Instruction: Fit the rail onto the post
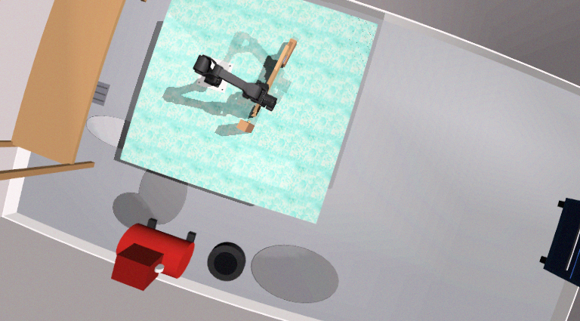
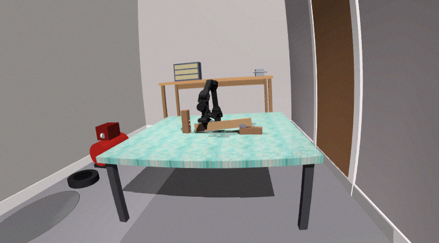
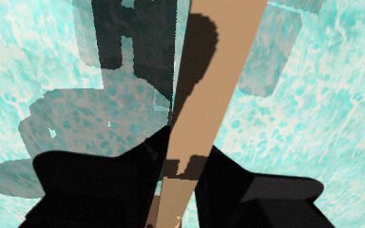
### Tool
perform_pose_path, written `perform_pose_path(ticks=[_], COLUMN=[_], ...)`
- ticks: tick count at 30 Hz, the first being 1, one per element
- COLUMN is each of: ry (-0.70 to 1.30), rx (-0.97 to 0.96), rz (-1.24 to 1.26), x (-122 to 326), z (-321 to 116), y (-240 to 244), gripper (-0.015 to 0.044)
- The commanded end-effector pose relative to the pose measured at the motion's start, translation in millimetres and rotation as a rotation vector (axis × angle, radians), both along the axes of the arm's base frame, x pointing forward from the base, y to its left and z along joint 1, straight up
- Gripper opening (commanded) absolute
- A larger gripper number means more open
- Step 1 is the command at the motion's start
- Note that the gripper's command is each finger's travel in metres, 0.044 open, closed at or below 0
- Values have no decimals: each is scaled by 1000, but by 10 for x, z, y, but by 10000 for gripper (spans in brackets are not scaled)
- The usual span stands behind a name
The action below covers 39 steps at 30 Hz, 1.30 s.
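Note:
The long wooden rail [image 1: 277, 69] [image 2: 230, 124] [image 3: 219, 71] slopes down from its far end at the bracket [image 2: 242, 126] on the low footboard block [image 2: 252, 131] to its near end, which is close to the table top. Whether the near end touches the table is hard to tell. The wooden post [image 1: 245, 125] [image 2: 185, 121] stands upright beyond the near end, with a small gap between them. Its pegs show only as tiny marks on the side facing the rail. My gripper [image 3: 180, 131] [image 2: 201, 126] is shut on the rail near its near end, one finger on each side.
The arm's white base plate [image 1: 222, 83] is on the patterned table [image 1: 192, 137], to the left of the rail in the top view. The arm reaches across from it to the rail. A workbench [image 2: 223, 82] stands behind the table, and a red tank [image 1: 158, 247] is on the floor.

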State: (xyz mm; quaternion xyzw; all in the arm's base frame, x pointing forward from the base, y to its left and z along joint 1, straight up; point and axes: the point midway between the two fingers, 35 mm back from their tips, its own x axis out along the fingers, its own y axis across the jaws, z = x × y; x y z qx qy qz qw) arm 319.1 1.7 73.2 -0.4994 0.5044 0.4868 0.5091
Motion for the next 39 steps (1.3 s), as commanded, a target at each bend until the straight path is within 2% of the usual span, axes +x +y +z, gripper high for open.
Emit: perform_pose_path(ticks=[1,39], ry=[-8,-9], rx=[8,8], rz=[0,0], x=[14,20], z=[47,237], y=[12,12], gripper=[0,0])
